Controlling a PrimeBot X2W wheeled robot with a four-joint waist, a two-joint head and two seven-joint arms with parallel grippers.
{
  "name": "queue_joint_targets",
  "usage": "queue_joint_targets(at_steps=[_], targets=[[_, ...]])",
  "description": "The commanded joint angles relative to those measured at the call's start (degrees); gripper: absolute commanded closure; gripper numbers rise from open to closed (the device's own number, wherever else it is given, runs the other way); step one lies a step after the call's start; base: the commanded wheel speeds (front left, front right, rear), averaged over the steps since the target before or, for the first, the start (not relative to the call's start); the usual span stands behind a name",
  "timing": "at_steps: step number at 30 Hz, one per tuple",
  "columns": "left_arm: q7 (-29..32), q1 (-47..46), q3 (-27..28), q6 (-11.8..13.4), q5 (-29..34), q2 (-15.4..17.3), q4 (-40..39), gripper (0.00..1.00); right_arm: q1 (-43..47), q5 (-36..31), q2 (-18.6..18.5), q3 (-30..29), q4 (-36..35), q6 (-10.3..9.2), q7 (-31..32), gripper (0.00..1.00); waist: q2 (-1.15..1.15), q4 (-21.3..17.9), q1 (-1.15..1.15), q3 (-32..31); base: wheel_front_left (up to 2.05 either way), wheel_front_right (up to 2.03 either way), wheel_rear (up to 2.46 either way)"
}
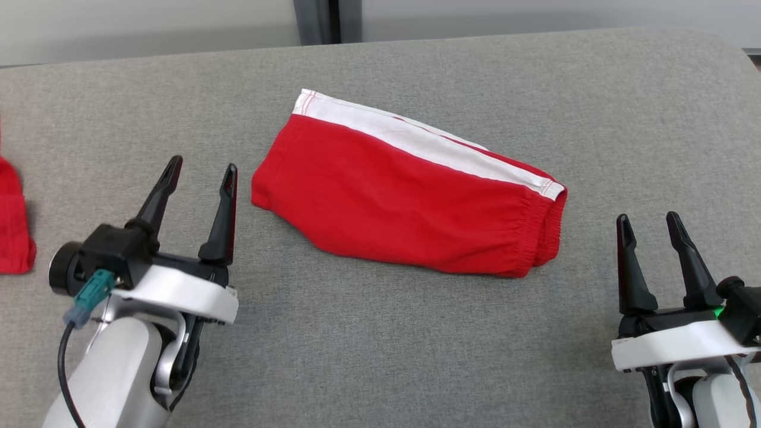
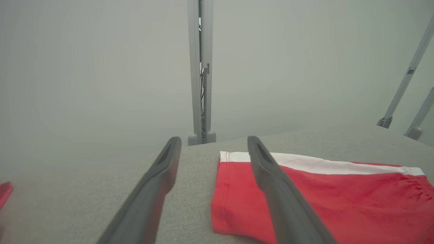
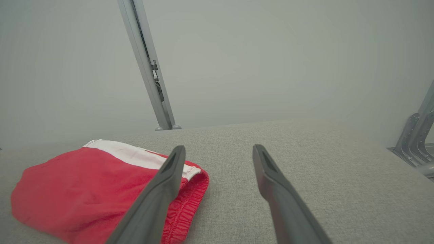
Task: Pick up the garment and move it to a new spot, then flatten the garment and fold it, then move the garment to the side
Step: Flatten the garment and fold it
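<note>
Both arms low in the head view, the left moving, the right nearly still, nothing held. Left gripper (image 1: 203,165) at lower left, fingers spread with a clear gap; the left wrist view shows the same gap with grey cloth between them. Right gripper (image 1: 648,217) at lower right, fingers also spread and empty, hovering over the bare grey padded surface (image 1: 416,356). Centre of frame: red shorts (image 1: 404,202), folded flat, white band along the upper edge, gathered waistband at the right end. They lie between the two grippers and touch neither. In the left wrist view one finger overlaps the shorts' hem end, but that reads as in front of it, not on it. The garment (image 1: 12,226) is, as best I can judge, these shorts; another red cloth is cut off by the left edge, mid-height, well apart from the left gripper and far from the right. It is also a red sliver at the lower left of the left wrist view (image 2: 4,191). No lettering, number or sleeve is visible, so what that other cloth is stays a guess, and I cannot tell whether it is folded. Progress: the garment lies in the middle with both grippers free. That fits either everything done or nothing begun, and I lean slightly to not begun, though the shorts are already tidy. If not begun, pick-up, move, flatten, fold and set-aside all remain.
</note>
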Motion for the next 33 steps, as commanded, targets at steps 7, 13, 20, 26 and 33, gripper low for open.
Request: queue_joint_targets(at_steps=[7,13,20,26,33], targets=[[4.21,-8.22,-1.71,-4.31,-1.53,-0.18,6.77,0.00,-1.47,1.91,-0.17,1.33,0.26,0.08,-0.41,0.00,0.00,-2.74,0.00,1.77,0.00,0.00,0.00],[9.44,-14.35,-3.09,-8.60,-3.84,-0.39,18.52,0.00,-2.46,3.67,-0.16,2.94,1.42,0.08,-1.16,0.00,0.00,-5.93,0.00,3.53,0.00,0.00,0.00],[12.15,-17.56,-3.43,-10.91,-6.42,-0.69,30.27,0.00,-3.22,5.54,-0.19,3.93,3.08,0.08,-1.85,0.00,0.00,-8.10,0.00,4.70,0.00,0.00,0.00],[14.97,-18.28,-4.35,-12.27,-9.23,-2.34,36.83,0.02,-3.27,6.23,-0.18,4.01,3.73,0.08,-1.97,0.00,0.00,-8.42,0.00,4.82,0.00,0.00,0.00],[14.10,-18.27,-5.31,-12.98,-12.91,-3.49,37.09,1.00,-3.39,6.94,-0.18,3.84,3.30,0.08,-2.01,0.00,0.00,-7.63,0.00,4.44,0.00,0.00,0.00]])
